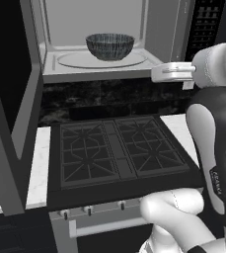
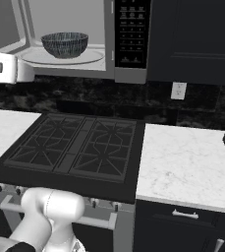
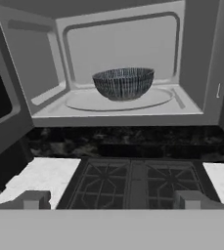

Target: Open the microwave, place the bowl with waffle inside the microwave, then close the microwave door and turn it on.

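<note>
Bowl (image 3: 123,83) sits on the turntable inside the open microwave (image 1: 97,69), door (image 1: 13,113) swung out left, while the empty gripper (image 3: 111,199), fingers spread wide, hangs in front above the stove (image 2: 77,147); closing and starting remain.

No lettering is legible except "FRANKA" on the arm; the microwave (image 2: 74,39) keypad (image 2: 131,34) blurs.

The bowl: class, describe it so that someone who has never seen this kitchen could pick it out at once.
Find the microwave above the stove, its door swung open to the left. Inside, on the round glass turntable, sits the bowl. It is round and deep, and its dark blue-grey and white streaks set it apart from the plain light grey interior.
</note>
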